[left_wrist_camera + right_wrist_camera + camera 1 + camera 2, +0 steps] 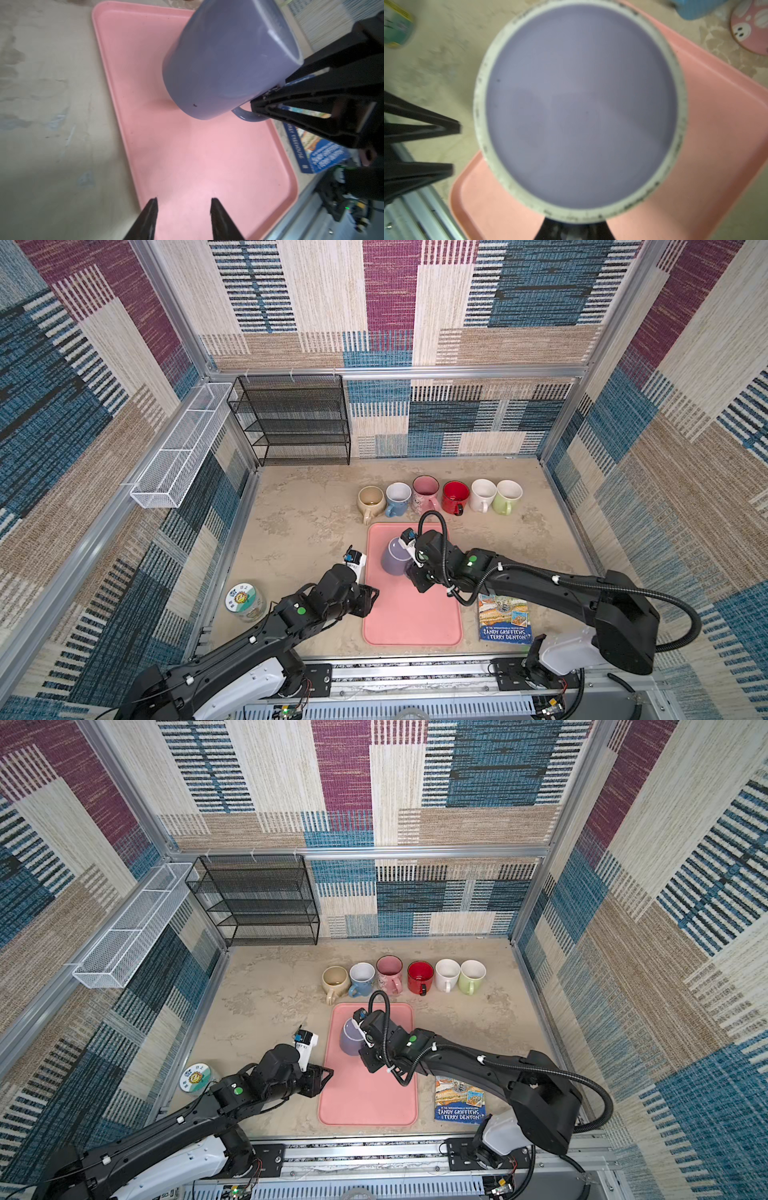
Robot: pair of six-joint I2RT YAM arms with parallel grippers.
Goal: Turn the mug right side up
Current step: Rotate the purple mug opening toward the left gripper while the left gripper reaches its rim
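Note:
A lavender mug hangs tilted over the far half of the pink tray. Its base points up and its mouth faces the tray. My right gripper is shut on the mug's handle. In the right wrist view the mug's white-ringed base fills the picture above that gripper. My left gripper stands open and empty at the tray's left edge, apart from the mug. Whether the mug's rim touches the tray I cannot tell.
Several upright mugs line the table behind the tray. A book lies right of the tray. A jar stands at the front left. A black wire shelf and a white wire basket are at the back left.

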